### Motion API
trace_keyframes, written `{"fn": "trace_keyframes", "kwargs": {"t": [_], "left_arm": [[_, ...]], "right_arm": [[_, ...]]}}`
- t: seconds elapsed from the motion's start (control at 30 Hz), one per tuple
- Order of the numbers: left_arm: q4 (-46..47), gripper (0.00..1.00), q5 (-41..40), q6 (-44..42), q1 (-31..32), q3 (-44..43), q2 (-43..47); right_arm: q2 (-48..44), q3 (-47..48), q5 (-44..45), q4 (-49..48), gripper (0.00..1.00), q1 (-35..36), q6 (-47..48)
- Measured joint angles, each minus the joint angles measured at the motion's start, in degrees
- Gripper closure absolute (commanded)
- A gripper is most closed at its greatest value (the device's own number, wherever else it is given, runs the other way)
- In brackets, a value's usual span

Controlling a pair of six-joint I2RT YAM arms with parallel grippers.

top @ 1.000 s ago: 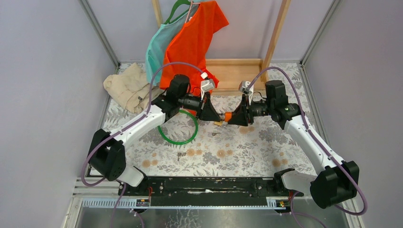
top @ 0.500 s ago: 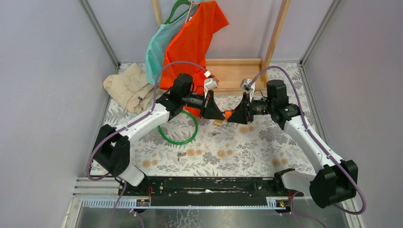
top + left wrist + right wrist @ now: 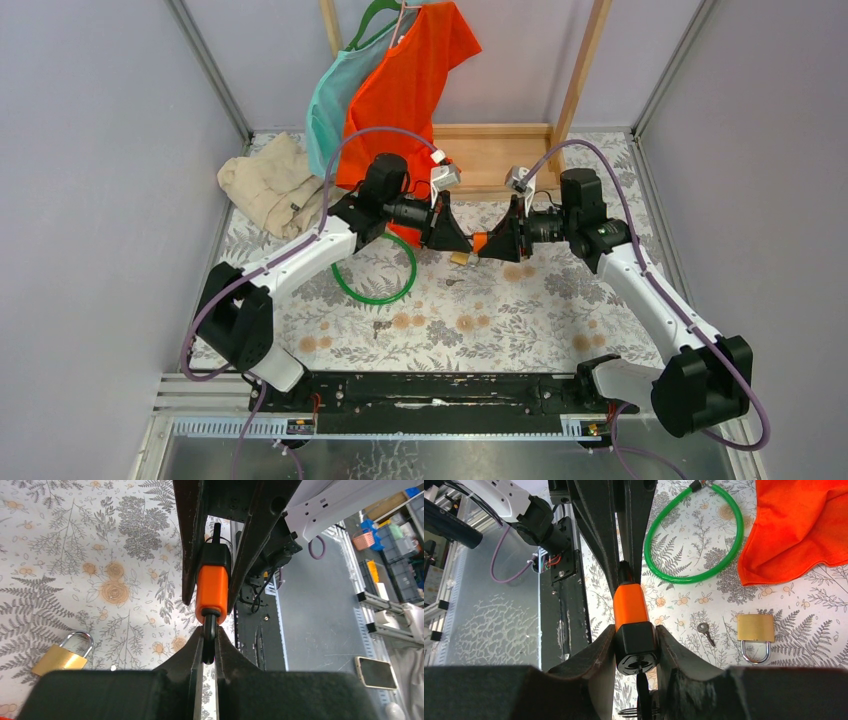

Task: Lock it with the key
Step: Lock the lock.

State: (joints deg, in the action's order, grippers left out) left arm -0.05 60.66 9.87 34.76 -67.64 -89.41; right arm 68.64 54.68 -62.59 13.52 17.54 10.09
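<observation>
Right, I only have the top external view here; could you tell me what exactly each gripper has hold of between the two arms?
Observer: The left gripper is pinched shut on the thin black loop at one end of the orange padlock.
Operator: Thank you. And the right one?
Observer: The right gripper clamps the black block at the padlock's other end, so the padlock is held between the two grippers.
Operator: Is there anything small lying nearby that I would miss from above?
Observer: Yes, a small bare metal key lies just beside the brass padlock, not touching it.
</observation>
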Motion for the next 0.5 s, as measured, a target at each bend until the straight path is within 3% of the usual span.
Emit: {"fn": "trace_keyframes", "kwargs": {"t": [0.17, 0.23, 0.3, 0.5], "left_arm": [[-3.56, 1.00, -0.96, -4.50, 0.13, -1.16, 0.22], [-4.61, 1.00, -1.75, -6.23, 0.39, -1.16, 0.66], [-5.84, 1.00, -2.40, -7.96, 0.55, -1.16, 1.07], [-8.81, 1.00, -3.96, -13.40, 0.70, -1.16, 2.01]], "right_arm": [[0.13, 0.00, 0.72, 0.46, 1.00, 0.02, 2.45], [0.15, 0.00, 1.16, 0.96, 0.94, 0.22, 3.63], [0.15, 0.00, 1.62, 1.29, 0.82, 0.57, 4.63], [0.15, 0.00, 3.17, 2.58, 0.35, 1.68, 8.61]]}}
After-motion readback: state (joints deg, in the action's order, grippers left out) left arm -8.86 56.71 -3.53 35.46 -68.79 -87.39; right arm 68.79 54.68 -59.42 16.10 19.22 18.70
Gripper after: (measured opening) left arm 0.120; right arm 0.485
